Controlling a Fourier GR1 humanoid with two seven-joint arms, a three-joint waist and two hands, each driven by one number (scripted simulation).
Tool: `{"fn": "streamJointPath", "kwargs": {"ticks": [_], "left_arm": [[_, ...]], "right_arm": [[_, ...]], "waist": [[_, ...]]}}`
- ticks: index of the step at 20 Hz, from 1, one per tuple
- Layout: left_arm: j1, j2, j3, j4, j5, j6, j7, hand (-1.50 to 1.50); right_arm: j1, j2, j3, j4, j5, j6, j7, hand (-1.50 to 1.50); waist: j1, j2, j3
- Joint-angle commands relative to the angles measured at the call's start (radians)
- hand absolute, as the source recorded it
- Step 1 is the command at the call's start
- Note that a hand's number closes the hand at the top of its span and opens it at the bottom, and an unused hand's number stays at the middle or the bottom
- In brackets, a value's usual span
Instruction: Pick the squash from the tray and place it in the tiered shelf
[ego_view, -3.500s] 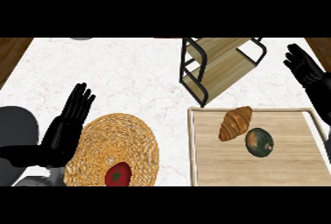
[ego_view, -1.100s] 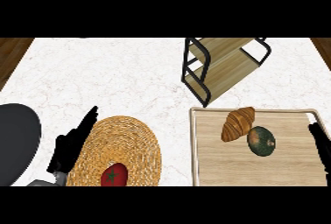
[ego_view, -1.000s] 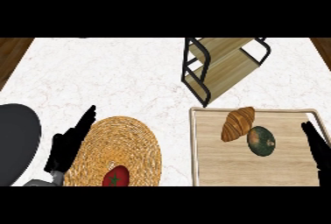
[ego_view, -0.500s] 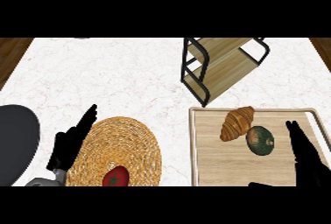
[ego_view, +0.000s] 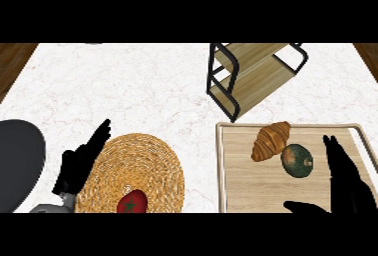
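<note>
Squash (ego_view: 297, 160) and croissant (ego_view: 270, 140) on the tray (ego_view: 244, 192); a red fruit (ego_view: 132, 203) on the woven mat (ego_view: 140, 170).

We see the squash dark green, roundish, just right of the croissant. Our right hand (ego_view: 347, 182), fingers straight and holding nothing, has moved in over the tray beside the squash. Our left hand (ego_view: 80, 162) rests open by the mat. The shelf (ego_view: 251, 75) stands behind.
</note>
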Motion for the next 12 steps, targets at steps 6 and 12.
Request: {"fn": "streamJointPath", "kwargs": {"ticks": [6,12], "left_arm": [[-0.020,-0.053,0.053,0.068,-0.067,-0.033,-0.024,0.00],[0.033,-0.071,0.064,0.048,-0.103,-0.037,-0.054,0.00]], "right_arm": [[-0.044,0.013,-0.029,0.126,0.021,-0.048,-0.063,-1.50],[-0.080,0.032,-0.020,0.189,0.048,-0.049,-0.059,-1.50]], "waist": [[-0.001,0.001,-0.001],[0.001,0.001,-0.001]]}}
